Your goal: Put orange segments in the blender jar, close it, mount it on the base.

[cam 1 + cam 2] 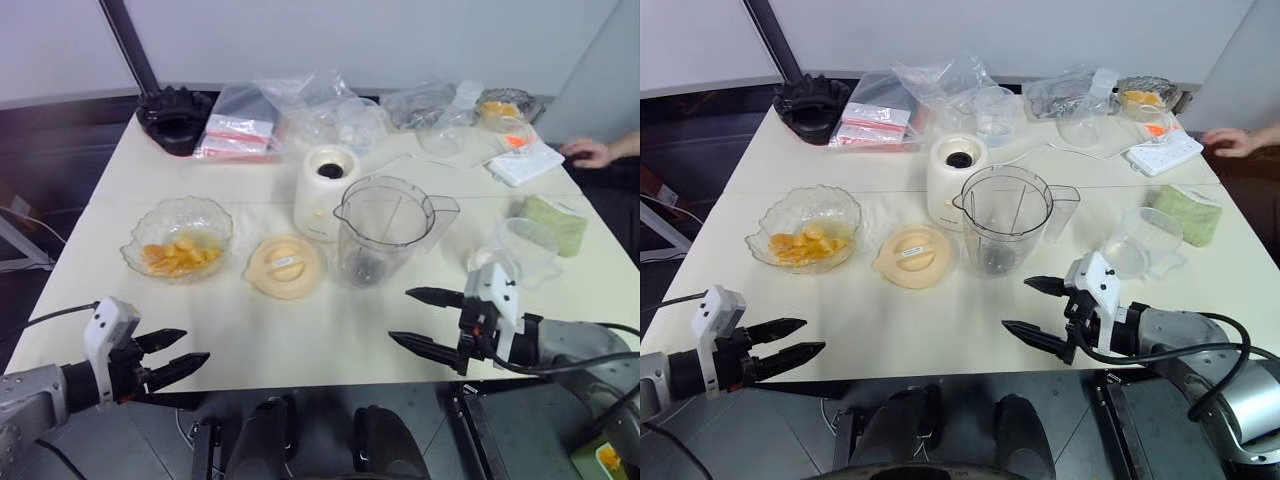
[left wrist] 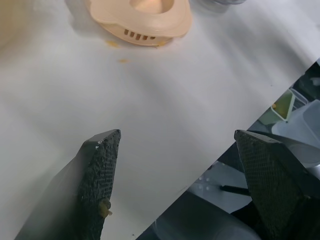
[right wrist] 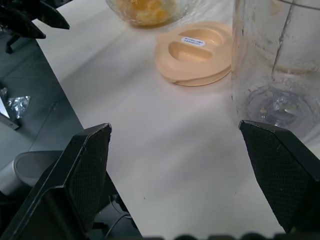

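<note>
Left gripper (image 1: 185,357) at the near left edge of the table (image 1: 330,340), jaws apart, empty; a yellow fleck sticks to one finger (image 2: 102,200). Right gripper (image 1: 425,320) over the near right edge, jaws wide apart, empty, pointing toward the table's middle. Nothing between either pair of jaws.

Beyond them, mid-table: peach lid (image 1: 286,266) lying flat, small white sticker on top, print too small to read. A few orange crumbs on the table near its edge. Jar (image 1: 385,232) just right of the lid, upright, open-topped, dark blade at the bottom, no fruit inside; well ahead of the right jaws. Segments (image 1: 178,255) piled in a glass bowl (image 1: 180,236) left of the lid, ahead of the left jaws, well apart from them.

Base (image 1: 326,190) behind the jar, touching or nearly so, dark socket up. Clear cup (image 1: 520,250) and green block (image 1: 556,222) at right.

Far edge: black ridged object (image 1: 175,118), bagged packets with red bands (image 1: 238,130), unreadable, loose plastic bags (image 1: 320,105), white power strip (image 1: 525,162), a person's hand (image 1: 590,152).
</note>
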Available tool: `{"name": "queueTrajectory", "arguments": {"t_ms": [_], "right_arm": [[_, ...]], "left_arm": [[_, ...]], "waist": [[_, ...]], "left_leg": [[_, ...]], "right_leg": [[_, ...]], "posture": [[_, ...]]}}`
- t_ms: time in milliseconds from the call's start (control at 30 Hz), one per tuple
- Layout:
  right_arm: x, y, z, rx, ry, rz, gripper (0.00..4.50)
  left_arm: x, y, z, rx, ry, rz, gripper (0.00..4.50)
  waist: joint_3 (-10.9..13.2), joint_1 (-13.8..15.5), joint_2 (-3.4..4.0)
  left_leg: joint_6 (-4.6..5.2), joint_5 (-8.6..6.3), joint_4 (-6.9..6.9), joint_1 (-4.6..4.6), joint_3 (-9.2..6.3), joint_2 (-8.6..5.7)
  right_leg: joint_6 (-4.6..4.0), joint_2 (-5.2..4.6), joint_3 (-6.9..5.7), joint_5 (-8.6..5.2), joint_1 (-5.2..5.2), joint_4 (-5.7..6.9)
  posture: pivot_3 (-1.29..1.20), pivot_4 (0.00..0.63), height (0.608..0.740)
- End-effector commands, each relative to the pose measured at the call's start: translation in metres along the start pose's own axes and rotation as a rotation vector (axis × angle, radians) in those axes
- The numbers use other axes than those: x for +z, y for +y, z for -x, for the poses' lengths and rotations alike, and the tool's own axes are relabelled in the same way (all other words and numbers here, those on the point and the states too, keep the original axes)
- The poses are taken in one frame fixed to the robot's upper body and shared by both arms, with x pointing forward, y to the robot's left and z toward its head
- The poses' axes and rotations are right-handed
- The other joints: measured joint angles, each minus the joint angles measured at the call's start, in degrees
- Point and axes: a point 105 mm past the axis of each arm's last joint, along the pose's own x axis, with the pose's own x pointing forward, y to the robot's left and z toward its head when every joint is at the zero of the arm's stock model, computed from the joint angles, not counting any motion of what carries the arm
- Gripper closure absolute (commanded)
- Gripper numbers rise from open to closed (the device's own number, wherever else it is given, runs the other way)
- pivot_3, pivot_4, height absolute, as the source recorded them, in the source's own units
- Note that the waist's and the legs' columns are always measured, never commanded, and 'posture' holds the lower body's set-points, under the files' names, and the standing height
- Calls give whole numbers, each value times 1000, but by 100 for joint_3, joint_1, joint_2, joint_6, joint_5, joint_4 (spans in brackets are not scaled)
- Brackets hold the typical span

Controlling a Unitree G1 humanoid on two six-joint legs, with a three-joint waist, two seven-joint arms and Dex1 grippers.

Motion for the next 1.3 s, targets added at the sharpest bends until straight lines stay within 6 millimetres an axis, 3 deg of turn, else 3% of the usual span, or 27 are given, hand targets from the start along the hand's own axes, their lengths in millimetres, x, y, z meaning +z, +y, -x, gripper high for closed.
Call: {"name": "queueTrajectory", "arguments": {"t_ms": [33, 633, 1033, 1133, 1300], "right_arm": [[5, 3, 1, 16, 1, 37, 209], [4, -7, -4, -11, 0, 41, 209], [2, -17, 7, -88, 29, 67, 209], [6, -18, 13, -103, 22, 62, 209], [25, 15, -2, 42, -23, 72, 209]], "left_arm": [[6, 1, 2, 16, -15, -39, 701], [17, 5, 1, 28, -50, -60, 701], [23, 17, -12, 102, 16, -214, 701], [47, 26, -12, 135, -15, -221, 701], [110, 50, -3, 221, -70, -232, 701]], "waist": [[0, -2, 0], [-1, 4, -2], [-3, 16, -3], [-4, 20, -5], [-3, 2, -5]], "left_leg": [[0, 0, 0, 0, 0, 0], [0, 0, 6, 0, 1, 1], [0, 1, 8, 1, 2, 1], [0, 1, 8, 0, 2, 1], [0, 1, 31, -1, 0, 13]], "right_leg": [[0, 0, 0, 0, 0, 0], [0, 0, 0, 0, 0, 3], [1, 1, 1, 1, 2, 7], [2, 1, 0, 1, 2, 7], [46, 15, -1, 26, 7, 11]], "posture": [[0, 150, 740], [0, 150, 740], [0, 150, 740], [0, 150, 740], [0, 150, 740]]}}
